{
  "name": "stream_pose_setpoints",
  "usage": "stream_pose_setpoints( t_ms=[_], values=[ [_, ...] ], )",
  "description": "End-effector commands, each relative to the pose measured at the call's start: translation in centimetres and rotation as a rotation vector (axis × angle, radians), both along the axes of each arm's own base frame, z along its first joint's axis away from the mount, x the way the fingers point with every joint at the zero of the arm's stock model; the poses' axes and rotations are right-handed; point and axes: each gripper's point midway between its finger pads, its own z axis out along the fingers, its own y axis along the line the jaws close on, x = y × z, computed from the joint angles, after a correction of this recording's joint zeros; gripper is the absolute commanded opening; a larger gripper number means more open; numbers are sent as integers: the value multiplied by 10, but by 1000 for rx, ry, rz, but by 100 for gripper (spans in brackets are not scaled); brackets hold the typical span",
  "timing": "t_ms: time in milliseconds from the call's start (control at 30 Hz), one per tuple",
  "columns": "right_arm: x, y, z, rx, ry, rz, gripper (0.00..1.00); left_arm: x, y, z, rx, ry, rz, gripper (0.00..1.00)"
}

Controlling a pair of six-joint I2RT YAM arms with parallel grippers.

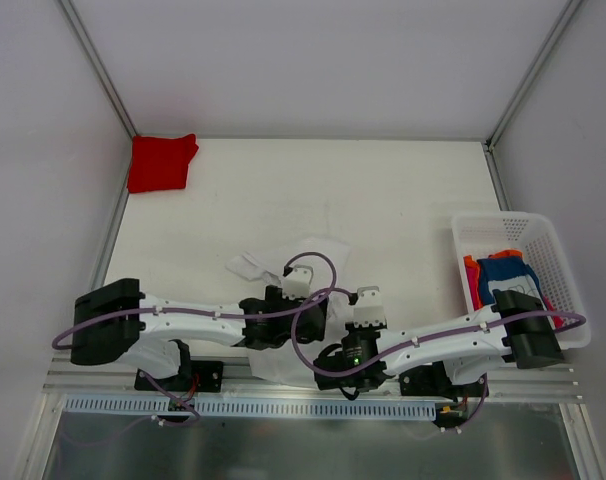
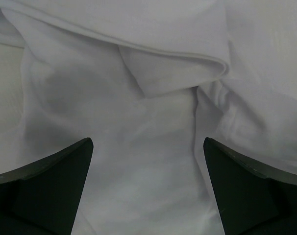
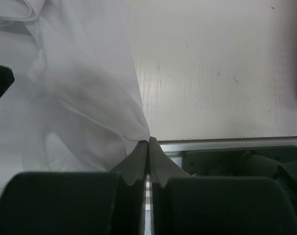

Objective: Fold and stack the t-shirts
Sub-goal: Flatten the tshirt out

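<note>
The white t-shirt (image 1: 318, 250) lies crumpled on the table (image 1: 403, 190), well to the left of the white mesh basket (image 1: 503, 222) and beneath both wrists. The right pincer (image 3: 148, 139) is closed, its tips clamped on an edge of the white cloth on the side of the garment nearer the basket. From that pinch the fabric fans out away from the basket. The left pincer (image 2: 147, 144) stands fully apart and holds nothing. It hovers directly over the bunched cloth, where a hemmed fold (image 2: 187, 54) runs across just ahead of the tips. The garment's long axis cannot be determined in this state. The coming move likely requires the left pincer, the nearer free one, to descend and take a second edge on the side away from the basket, so the cloth can be spread flat. The red t-shirt (image 1: 161, 163) lies folded, farthest from the basket. The blue t-shirt (image 1: 505, 272) and the orange-red t-shirt (image 1: 470, 272) sit inside the basket.
</note>
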Motion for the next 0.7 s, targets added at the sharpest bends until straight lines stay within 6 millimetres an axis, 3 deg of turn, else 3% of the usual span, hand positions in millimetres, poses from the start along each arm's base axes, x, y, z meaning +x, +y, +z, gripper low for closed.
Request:
stream_pose_setpoints(
  t_ms=[0,233,667],
  values=[
    [4,-15,12,-25,-23,-15,1,6,5,-17,88,-66,72,97],
    [3,-17,7,-37,-14,-22,0,16,-13,-7,145,-247,95,97],
    [3,-17,5,-26,-14,-18,0,27,-34,0,196,-319,77,98]
  ],
)
